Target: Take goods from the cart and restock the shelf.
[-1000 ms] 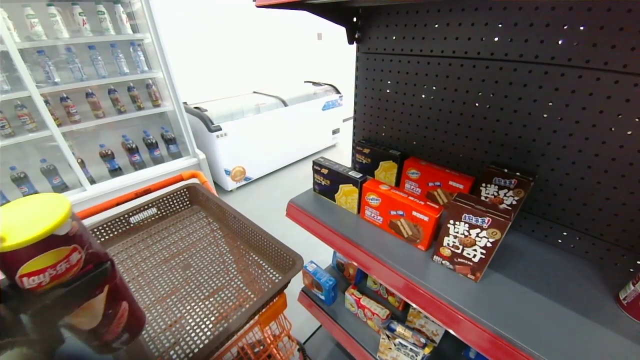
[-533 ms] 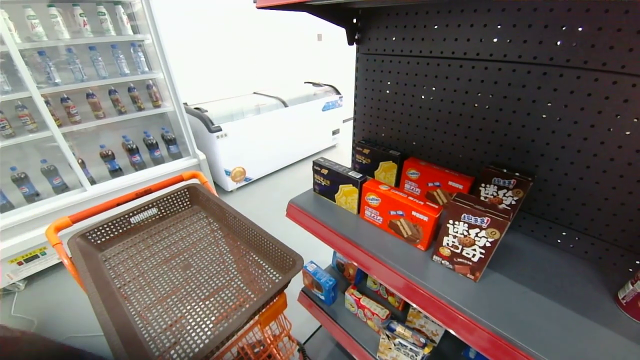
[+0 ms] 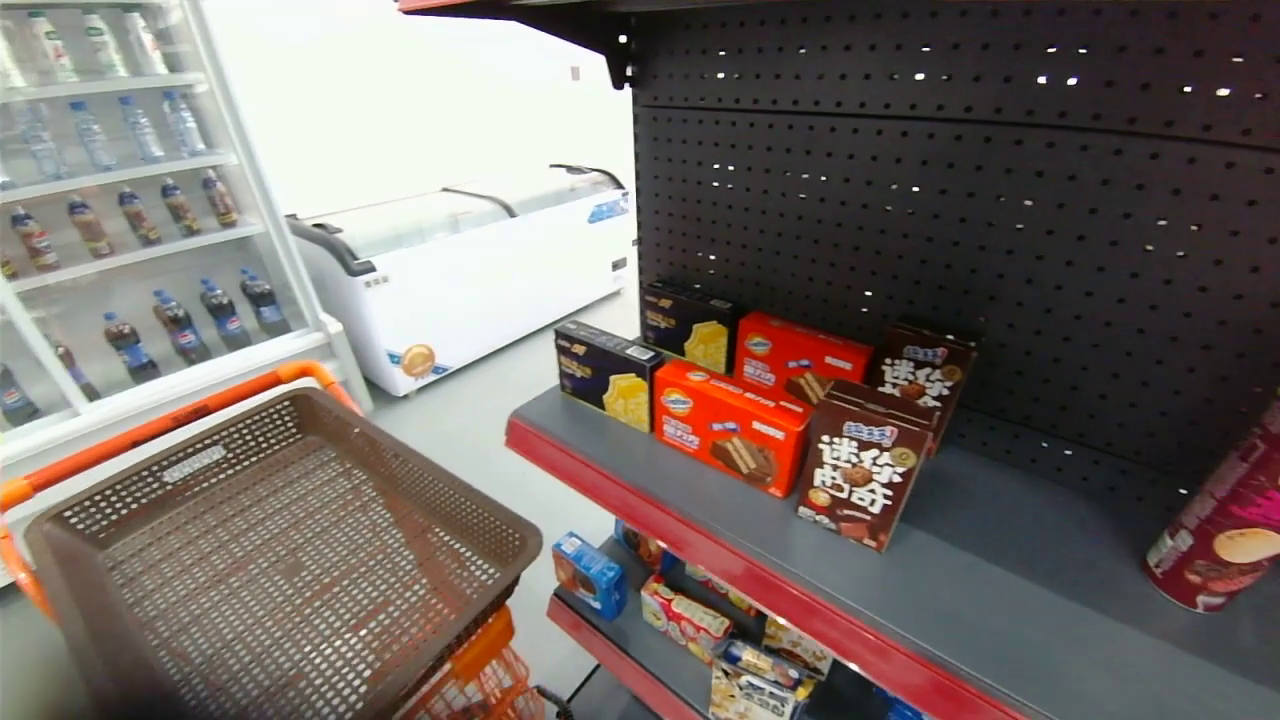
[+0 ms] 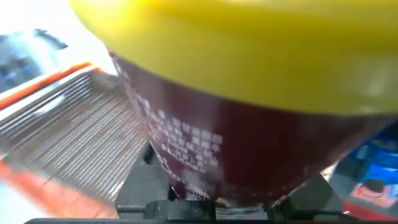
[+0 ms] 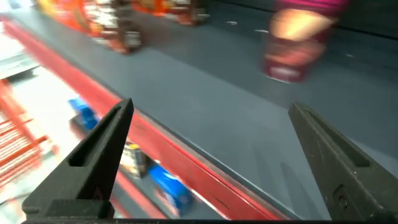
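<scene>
The restocking looks partly done, with one item in hand and not yet placed. The left tool (image 4: 231, 200) is pinching a dark red yellow-lidded can (image 4: 249, 134) near its base, and the brown mesh and orange frame of the cart show behind it, so this can seems to be off to the cart's side and not yet at the shelf. The right tool (image 5: 211, 121) is spread wide with nothing between its fingers, and hangs over the red front edge of the shelf (image 3: 1000, 585). A shelved can (image 3: 1222, 525) of the same dark red kind stands upright at the far right of the head view on the grey shelf board, well apart from the rows of boxes. I judge it to be goods placed from the cart, with the right tool free after that step. In the middle of the head view the dark boxes (image 3: 605, 375), orange boxes (image 3: 730, 432) and brown cookie boxes (image 3: 855, 487) stand in tidy double rows, with bare grey board between them and the shelved can. At lower left the basket (image 3: 440, 475) of the cart (image 3: 180, 415) shows its mesh bottom, so little seems left to fetch there, though its near corner is cut off. What remains, by my reading, is to carry the yellow-lidded can across and stand it beside the shelved can.
</scene>
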Available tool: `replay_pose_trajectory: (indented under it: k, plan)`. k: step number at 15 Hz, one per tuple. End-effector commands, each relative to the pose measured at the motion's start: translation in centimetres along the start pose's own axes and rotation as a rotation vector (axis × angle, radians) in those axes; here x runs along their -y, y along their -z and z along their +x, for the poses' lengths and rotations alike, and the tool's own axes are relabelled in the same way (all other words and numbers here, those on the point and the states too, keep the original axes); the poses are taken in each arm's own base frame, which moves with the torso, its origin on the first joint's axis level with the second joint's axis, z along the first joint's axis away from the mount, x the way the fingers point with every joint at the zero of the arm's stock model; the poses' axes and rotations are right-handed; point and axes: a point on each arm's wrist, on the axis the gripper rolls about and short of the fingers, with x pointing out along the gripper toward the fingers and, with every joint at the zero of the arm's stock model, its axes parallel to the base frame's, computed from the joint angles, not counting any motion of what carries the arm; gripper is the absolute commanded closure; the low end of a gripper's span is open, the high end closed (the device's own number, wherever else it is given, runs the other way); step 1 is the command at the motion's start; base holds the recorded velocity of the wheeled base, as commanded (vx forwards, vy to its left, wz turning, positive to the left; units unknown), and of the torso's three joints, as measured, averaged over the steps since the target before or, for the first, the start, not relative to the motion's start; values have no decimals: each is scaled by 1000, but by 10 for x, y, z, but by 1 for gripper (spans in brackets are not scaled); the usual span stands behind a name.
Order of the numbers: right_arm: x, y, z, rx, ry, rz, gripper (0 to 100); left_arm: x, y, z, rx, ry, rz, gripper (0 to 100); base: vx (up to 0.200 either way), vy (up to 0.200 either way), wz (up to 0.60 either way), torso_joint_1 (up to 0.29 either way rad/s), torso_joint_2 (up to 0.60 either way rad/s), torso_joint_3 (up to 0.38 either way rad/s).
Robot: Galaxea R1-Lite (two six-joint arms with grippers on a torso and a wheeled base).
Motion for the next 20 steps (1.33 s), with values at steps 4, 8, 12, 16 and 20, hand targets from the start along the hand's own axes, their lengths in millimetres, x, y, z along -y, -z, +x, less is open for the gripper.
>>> replay_pose_trajectory:
  k: [4, 8, 12, 16, 20]
  plan:
    - [0, 0, 0, -1, 0, 0, 0, 0, 3, 0, 5, -3, -6, 100, 0, 0, -600, 2, 4, 4]
    - [0, 0, 0, -1, 0, 0, 0, 0, 4, 0, -3, 2, -8, 100, 0, 0, -600, 0, -2, 1]
    - [0, 0, 0, -1, 0, 0, 0, 0, 11, 2, -21, 4, -14, 100, 0, 0, -600, 4, 0, 0]
    - [0, 0, 0, -1, 0, 0, 0, -1, 25, -2, 1, 11, -10, 100, 0, 0, -150, 1, 1, 1]
    - [0, 0, 0, 1, 0, 0, 0, -1, 24, -3, 5, 3, -11, 100, 0, 0, -150, -1, 1, 2]
